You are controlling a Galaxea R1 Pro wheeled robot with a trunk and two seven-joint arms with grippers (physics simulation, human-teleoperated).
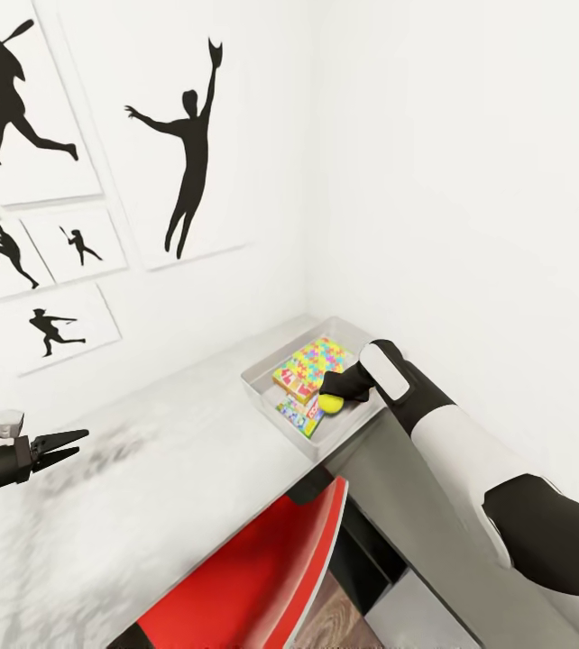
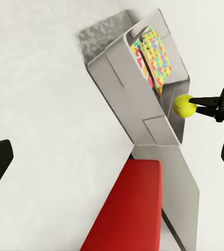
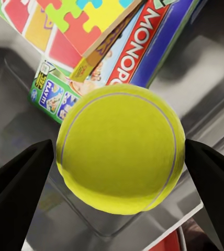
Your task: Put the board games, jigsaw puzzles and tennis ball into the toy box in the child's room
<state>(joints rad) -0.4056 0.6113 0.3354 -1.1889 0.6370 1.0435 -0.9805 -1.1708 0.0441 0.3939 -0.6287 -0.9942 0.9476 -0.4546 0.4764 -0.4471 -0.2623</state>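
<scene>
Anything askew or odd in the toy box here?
Slightly: in the toy box a jigsaw puzzle lies tilted across the Monopoly game, not flat. The right gripper holds the tennis ball over it.

Head view: high, angled down over table (image 1: pixel 172 451). Left wrist view: distant, facing toy box (image 2: pixel 120 78). Right wrist view: close, between fingers, into same toy box; shared: tennis ball (image 3: pixel 121 154).

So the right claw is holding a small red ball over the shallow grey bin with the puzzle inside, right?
Not quite: the ball in the right gripper is yellow-green, not red, as the right wrist view shows. It is indeed over the shallow grey bin holding the multicolour puzzle.
</scene>
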